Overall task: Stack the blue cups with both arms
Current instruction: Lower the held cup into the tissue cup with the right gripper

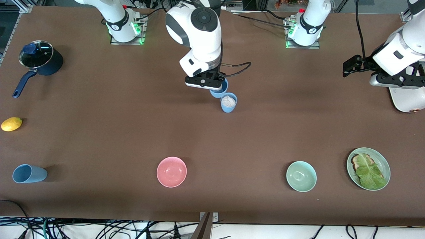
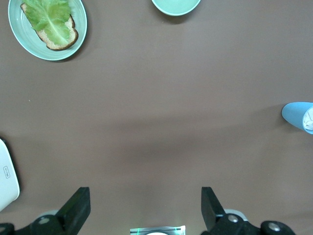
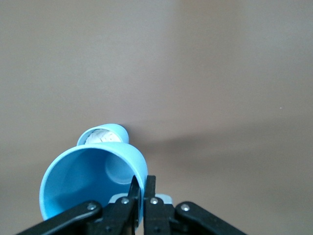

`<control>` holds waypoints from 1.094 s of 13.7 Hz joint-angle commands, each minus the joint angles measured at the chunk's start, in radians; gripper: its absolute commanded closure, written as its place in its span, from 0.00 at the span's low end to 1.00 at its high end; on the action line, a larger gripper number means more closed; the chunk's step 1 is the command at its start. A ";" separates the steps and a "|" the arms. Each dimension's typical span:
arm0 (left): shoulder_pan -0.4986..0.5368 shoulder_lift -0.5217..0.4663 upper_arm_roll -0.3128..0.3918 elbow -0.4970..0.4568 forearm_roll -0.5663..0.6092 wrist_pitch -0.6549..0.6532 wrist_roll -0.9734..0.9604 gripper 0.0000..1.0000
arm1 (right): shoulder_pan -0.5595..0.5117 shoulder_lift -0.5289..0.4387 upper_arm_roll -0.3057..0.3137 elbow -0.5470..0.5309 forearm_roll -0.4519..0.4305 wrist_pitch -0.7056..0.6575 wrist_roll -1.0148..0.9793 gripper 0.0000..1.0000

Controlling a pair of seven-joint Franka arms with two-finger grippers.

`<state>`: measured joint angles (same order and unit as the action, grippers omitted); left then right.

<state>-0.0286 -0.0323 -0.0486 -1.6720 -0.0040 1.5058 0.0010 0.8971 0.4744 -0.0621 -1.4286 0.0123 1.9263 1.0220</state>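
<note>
Right gripper (image 1: 208,84) pinching rim of blue cup (image 1: 219,90) in air — just above second blue cup (image 1: 228,102) holding white wad. Left gripper (image 2: 145,208) spread wide, waiting over bare table — third cup (image 1: 29,173) standing upright, well apart.

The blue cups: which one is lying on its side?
None: the blue cup nearest the front camera, at the right arm's end of the table, stands upright. One other stands upright mid-table; the right gripper holds the third.

A matte brown tabletop (image 1: 99,132) fills nearly the whole view, evenly lit from above, with soft shadows under whatever stands on it. Along its camera-side edge hang tangled black cables (image 1: 99,229) over a pale floor (image 1: 272,231). At the opposite edge, metal framing (image 1: 20,6) and more cables (image 1: 259,18) show.
</note>
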 commanded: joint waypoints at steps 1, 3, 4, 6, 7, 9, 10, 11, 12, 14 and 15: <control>0.004 0.003 0.001 0.015 -0.011 -0.019 0.014 0.00 | 0.035 0.049 -0.010 0.062 -0.020 -0.009 0.064 1.00; 0.004 0.003 0.003 0.015 -0.011 -0.019 0.014 0.00 | 0.058 0.081 -0.013 0.088 -0.041 0.003 0.117 1.00; 0.004 0.003 0.001 0.015 -0.011 -0.019 0.014 0.00 | 0.060 0.088 -0.012 0.092 -0.054 0.005 0.128 1.00; 0.004 0.003 0.001 0.015 -0.011 -0.019 0.014 0.00 | 0.062 0.093 -0.012 0.093 -0.055 0.006 0.132 1.00; 0.004 0.003 0.001 0.015 -0.011 -0.019 0.014 0.00 | 0.066 0.096 -0.012 0.093 -0.057 0.013 0.132 1.00; 0.004 0.003 0.003 0.015 -0.011 -0.019 0.014 0.00 | 0.066 0.104 -0.013 0.093 -0.057 0.020 0.136 1.00; 0.004 0.003 0.003 0.015 -0.011 -0.019 0.014 0.00 | 0.066 0.105 -0.013 0.093 -0.057 0.020 0.136 1.00; 0.004 0.003 0.003 0.015 -0.011 -0.019 0.014 0.00 | 0.066 0.108 -0.015 0.094 -0.057 0.028 0.136 1.00; 0.004 0.003 0.003 0.015 -0.011 -0.021 0.014 0.00 | 0.068 0.115 -0.015 0.096 -0.058 0.042 0.139 1.00; 0.004 0.003 0.001 0.014 -0.011 -0.021 0.014 0.00 | 0.068 0.124 -0.015 0.099 -0.063 0.049 0.155 1.00; 0.004 0.003 0.003 0.015 -0.011 -0.021 0.014 0.00 | 0.069 0.127 -0.015 0.099 -0.071 0.060 0.159 1.00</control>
<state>-0.0284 -0.0323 -0.0486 -1.6720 -0.0040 1.5051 0.0010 0.9497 0.5732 -0.0657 -1.3714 -0.0309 1.9807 1.1483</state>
